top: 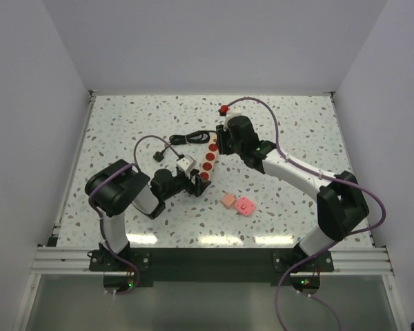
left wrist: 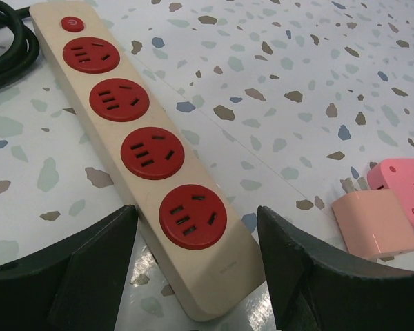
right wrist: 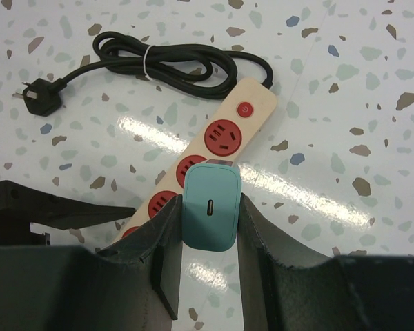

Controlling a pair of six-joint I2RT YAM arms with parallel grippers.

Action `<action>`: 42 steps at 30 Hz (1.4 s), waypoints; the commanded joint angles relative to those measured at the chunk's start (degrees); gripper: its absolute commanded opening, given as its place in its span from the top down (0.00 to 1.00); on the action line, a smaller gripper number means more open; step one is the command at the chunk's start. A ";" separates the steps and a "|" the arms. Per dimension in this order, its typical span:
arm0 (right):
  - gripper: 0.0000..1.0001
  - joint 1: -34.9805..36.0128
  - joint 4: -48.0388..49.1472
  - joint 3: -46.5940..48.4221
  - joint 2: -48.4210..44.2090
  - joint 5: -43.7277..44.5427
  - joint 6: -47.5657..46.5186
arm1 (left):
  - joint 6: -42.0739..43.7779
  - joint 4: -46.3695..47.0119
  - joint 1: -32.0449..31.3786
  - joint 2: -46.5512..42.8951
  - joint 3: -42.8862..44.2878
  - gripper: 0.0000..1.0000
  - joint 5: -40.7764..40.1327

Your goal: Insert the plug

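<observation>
A beige power strip (top: 208, 160) with several red sockets lies slanted mid-table. My left gripper (left wrist: 196, 221) is open, its fingers standing either side of the strip's (left wrist: 152, 152) near end with a gap on each side. My right gripper (right wrist: 209, 205) is shut on a teal plug (right wrist: 210, 207), a charger block with a USB-C slot facing the camera. It hangs over the strip (right wrist: 229, 131) around the second socket from the red switch. Its prongs are hidden. In the top view the right gripper (top: 223, 141) is at the strip's far end and the left gripper (top: 195, 181) at its near end.
The strip's black cable (right wrist: 172, 62) lies coiled left of its far end, ending in a black plug (right wrist: 38, 96). Two pink adapters (top: 228, 200) (top: 245, 205) lie right of the strip's near end; in the left wrist view a pink charger (left wrist: 376, 224) lies close to the right finger.
</observation>
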 commanded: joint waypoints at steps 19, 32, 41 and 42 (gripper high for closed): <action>1.00 -0.76 1.61 0.26 1.22 0.63 1.42 | -12.69 21.60 -2.23 3.63 -2.40 0.25 2.73; 1.00 -1.37 2.04 0.52 3.33 1.51 5.02 | -16.66 22.84 -9.61 7.94 2.79 0.25 3.35; 1.00 -2.16 4.24 -0.18 6.85 1.07 7.31 | -12.10 16.53 -9.71 -0.03 -0.99 0.23 -2.18; 1.00 -2.25 4.33 -0.10 7.20 1.07 7.39 | -11.65 14.34 -9.44 -1.10 -1.34 0.23 -2.80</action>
